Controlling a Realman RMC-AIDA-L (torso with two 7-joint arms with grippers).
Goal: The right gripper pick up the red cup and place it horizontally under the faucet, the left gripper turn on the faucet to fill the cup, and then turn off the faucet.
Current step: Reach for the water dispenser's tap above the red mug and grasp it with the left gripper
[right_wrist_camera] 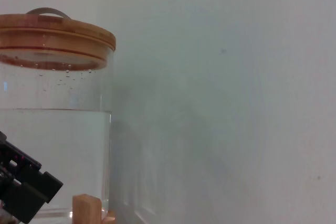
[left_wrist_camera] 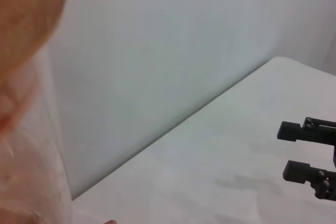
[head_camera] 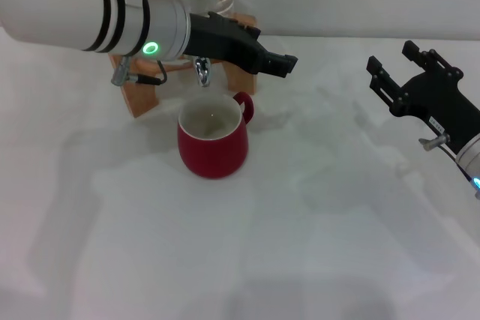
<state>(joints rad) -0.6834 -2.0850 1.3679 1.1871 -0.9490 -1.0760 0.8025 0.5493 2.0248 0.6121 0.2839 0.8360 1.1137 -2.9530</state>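
The red cup (head_camera: 213,142) stands upright on the table (head_camera: 315,230), directly below the faucet (head_camera: 202,71). My right gripper (head_camera: 393,70) hangs well to its right, fingers spread and empty. My left gripper (head_camera: 286,64) reaches past the faucet; its fingers' state cannot be told.

Count of items in view. Red cup (head_camera: 213,142): one, on the counter (head_camera: 315,245). Faucet (head_camera: 202,71): one. Glass jar (right_wrist_camera: 55,156): one, fitted with one wooden lid (right_wrist_camera: 55,38). Wooden stand (head_camera: 142,91): one. Grippers: two, namely the left gripper (head_camera: 281,63) and the right gripper (head_camera: 391,61), each with two black jaws. Indicator lights: one green (head_camera: 151,48), one blue (head_camera: 475,182). Counter: one.
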